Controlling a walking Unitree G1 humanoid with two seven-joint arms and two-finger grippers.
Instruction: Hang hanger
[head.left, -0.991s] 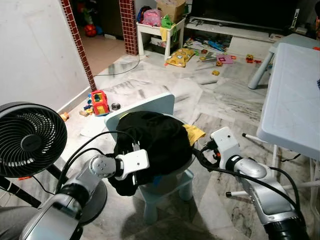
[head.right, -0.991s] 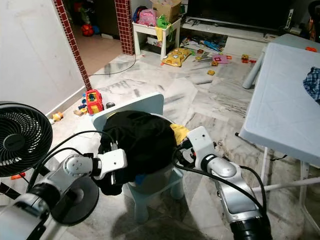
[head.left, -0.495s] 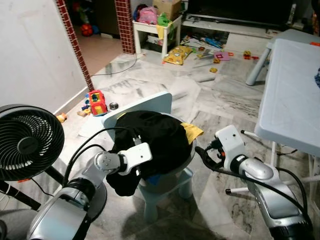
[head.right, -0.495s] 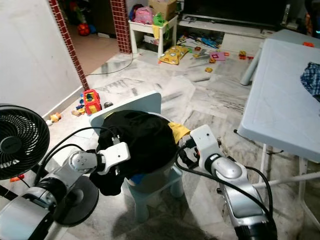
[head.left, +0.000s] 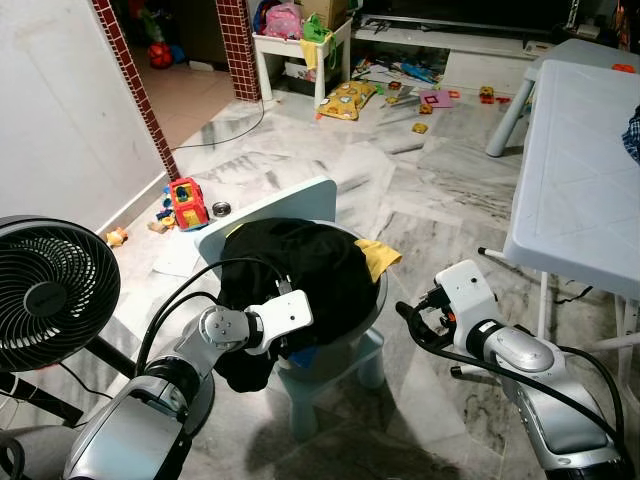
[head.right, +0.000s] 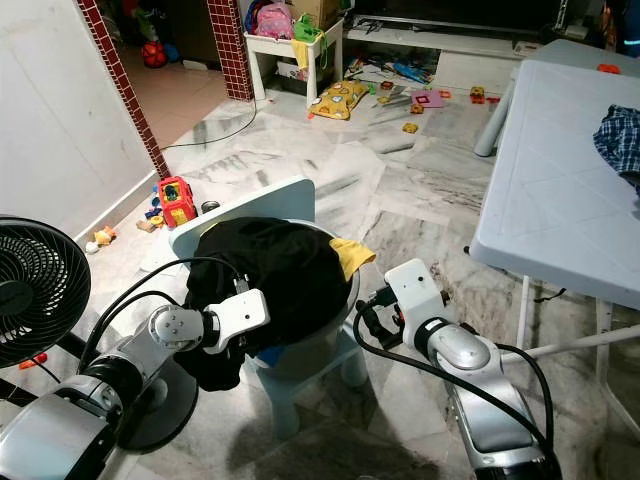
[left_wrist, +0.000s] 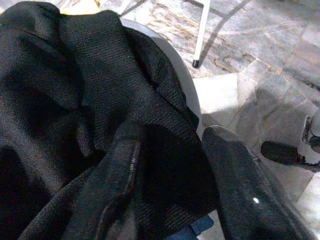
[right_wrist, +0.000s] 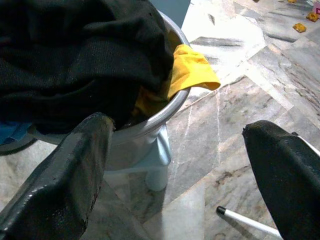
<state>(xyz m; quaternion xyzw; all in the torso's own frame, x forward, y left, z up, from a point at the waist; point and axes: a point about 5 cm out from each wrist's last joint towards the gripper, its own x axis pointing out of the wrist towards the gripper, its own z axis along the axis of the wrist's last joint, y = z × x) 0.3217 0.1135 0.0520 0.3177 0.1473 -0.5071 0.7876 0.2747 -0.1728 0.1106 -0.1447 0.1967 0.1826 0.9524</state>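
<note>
Left gripper (left_wrist: 170, 170): fingers spread, pressed into the black garment (head.left: 300, 265).
Right gripper (right_wrist: 175, 165): fingers wide apart, holding nothing, just beside the basin (right_wrist: 167, 112).
Basin: on the small chair (head.left: 275, 205), heaped with clothes.
Hanger: cannot be made out.

A black garment (head.left: 300, 265) lay heaped in a metal basin (right_wrist: 150, 122) on a small pale blue chair (head.left: 300, 205), a yellow cloth (head.left: 378, 256) spilling over the rim. A black floor fan (head.left: 50, 295) stood nearby, a white folding table (head.left: 580, 170) opposite. Toys, among them a red toy truck (head.left: 183, 203), littered the marble floor (head.left: 440, 200).
</note>
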